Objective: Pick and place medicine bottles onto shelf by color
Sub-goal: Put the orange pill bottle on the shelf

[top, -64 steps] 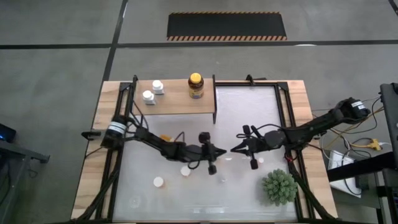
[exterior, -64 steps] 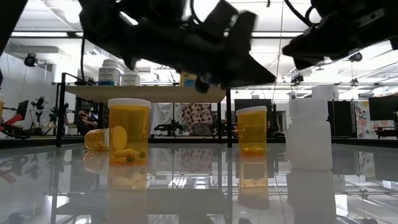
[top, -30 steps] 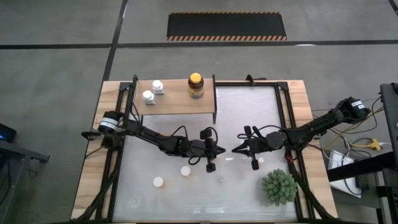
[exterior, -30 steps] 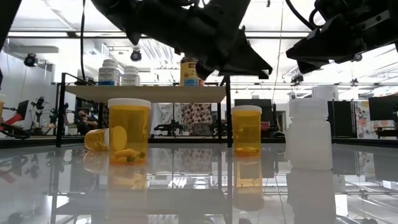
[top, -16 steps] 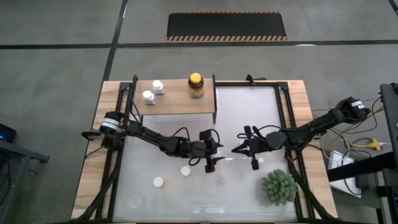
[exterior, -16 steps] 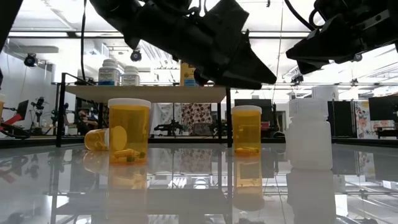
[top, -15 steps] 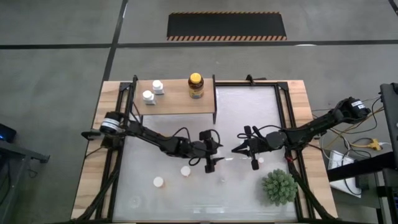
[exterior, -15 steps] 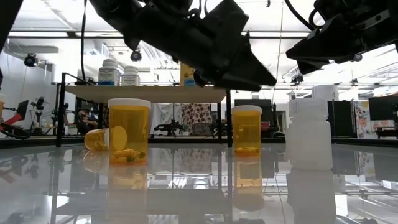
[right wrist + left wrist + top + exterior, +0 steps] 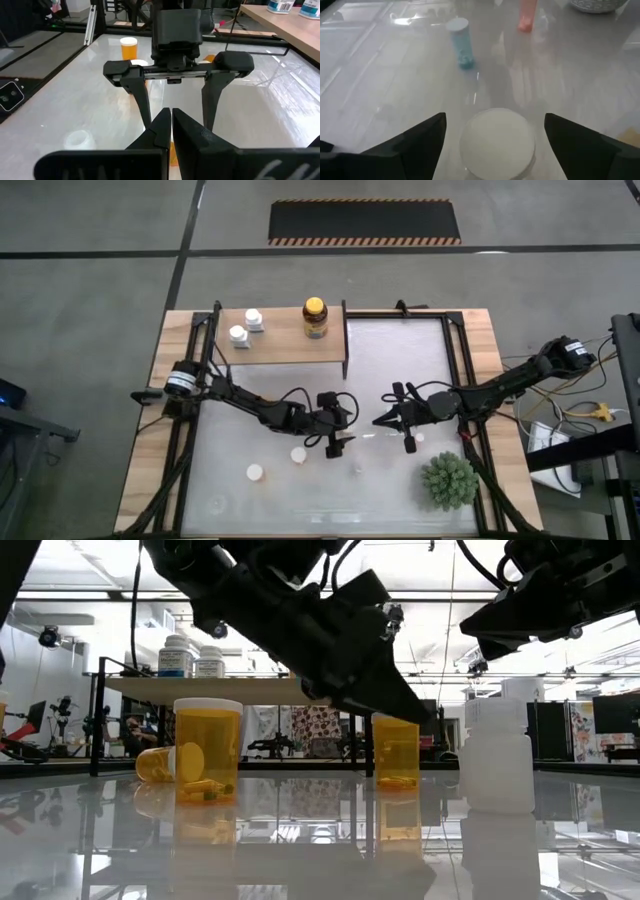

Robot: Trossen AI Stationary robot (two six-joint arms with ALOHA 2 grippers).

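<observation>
Left gripper (image 9: 492,131): two dark fingers (image 9: 415,145) at lower left and lower right of frame, spread wide apart, nothing clamped. White round bottle cap (image 9: 497,143) at lower centre, seen from above, between fingers, clear gap each side. Glossy white tabletop (image 9: 380,75) fills frame, reflective. Small upright bottle (image 9: 460,43) with pale cap, upper centre-left. Orange-tinted bottle (image 9: 525,15) at top centre, partly cropped. Spiky plant (image 9: 597,5) at upper right corner, mostly cut off.

Bright overhead light glares off the glossy table (image 9: 300,840); left wrist view soft.
</observation>
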